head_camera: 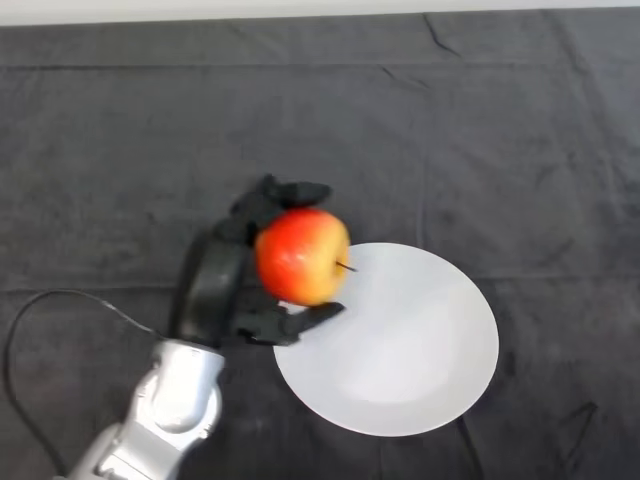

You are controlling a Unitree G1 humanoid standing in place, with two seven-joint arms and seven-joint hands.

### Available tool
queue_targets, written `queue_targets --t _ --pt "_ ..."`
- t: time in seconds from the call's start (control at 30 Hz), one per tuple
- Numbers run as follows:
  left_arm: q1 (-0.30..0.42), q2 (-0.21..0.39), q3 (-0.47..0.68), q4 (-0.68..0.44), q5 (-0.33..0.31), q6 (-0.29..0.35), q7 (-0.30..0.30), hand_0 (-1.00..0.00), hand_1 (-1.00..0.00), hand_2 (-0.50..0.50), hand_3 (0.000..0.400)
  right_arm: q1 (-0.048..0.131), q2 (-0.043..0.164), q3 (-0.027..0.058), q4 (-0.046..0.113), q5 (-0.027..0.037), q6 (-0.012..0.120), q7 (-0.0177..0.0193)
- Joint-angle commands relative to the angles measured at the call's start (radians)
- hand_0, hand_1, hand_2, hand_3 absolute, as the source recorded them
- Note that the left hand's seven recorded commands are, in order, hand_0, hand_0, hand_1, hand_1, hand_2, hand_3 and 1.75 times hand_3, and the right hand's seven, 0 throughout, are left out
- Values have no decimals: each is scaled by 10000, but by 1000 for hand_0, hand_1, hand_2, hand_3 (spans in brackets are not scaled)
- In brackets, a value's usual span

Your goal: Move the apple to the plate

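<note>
Apple [301, 255], round, firm and likely smooth-skinned, sits clamped across its sides in the hand [225, 275] over the plate [400, 350] rim; slips easily if loosened

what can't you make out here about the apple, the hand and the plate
- Head view: whether the red-yellow apple rests on the round white plate or is held above its left rim; a top-down view gives no height.
- The apple's underside and the plate's left rim beneath it, hidden by the apple.
- The black left hand: its palm side, covered by the apple; fingers curl round it.
</note>
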Motion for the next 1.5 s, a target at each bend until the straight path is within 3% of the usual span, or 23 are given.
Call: queue_targets --t 0.03,0.53,0.57,0.6,0.63,0.67,0.77,0.8,0.87,0.9,0.93,1.5 --pt "-84 180 -241 -154 -146 -246 211 -1000 -1000 0 400 -12 -109 -151 -264 214 -52 -77" --pt "-597 269 -1424 967 -249 -511 241 -1000 -980 -10 400 -21 -121 -151 -241 220 -44 -71" --pt "-625 282 -1459 1044 -259 -526 217 -1000 -800 -100 400 -22 -122 -151 -239 220 -44 -71" --pt "-646 289 -1491 1119 -265 -542 200 -1000 -718 -141 400 -23 -123 -151 -237 220 -43 -70" --pt "-668 294 -1528 1206 -270 -557 182 -957 -71 -443 383 -23 -124 -151 -235 221 -43 -70" --pt "-688 297 -1563 1291 -272 -568 167 -925 0 -463 370 -24 -125 -151 -233 221 -42 -69" --pt "-751 294 -1656 1449 -286 -506 115 -643 0 -322 257 -26 -127 -151 -227 221 -42 -67" --pt "-768 289 -1684 1497 -289 -489 104 -424 0 -212 169 -27 -128 -151 -226 222 -41 -66" --pt "-798 275 -1753 1600 -290 -445 86 -247 0 -124 99 -28 -130 -151 -222 222 -41 -65" --pt "-812 273 -1779 1625 -297 -412 72 -82 0 -41 33 -29 -130 -151 -220 222 -41 -64" --pt "-829 276 -1802 1643 -312 -369 47 -12 0 -6 5 -30 -131 -151 -219 222 -41 -64" --pt "-812 761 -1570 1305 -626 -34 -479 0 0 0 0 -34 -135 -148 -206 222 -42 -58"
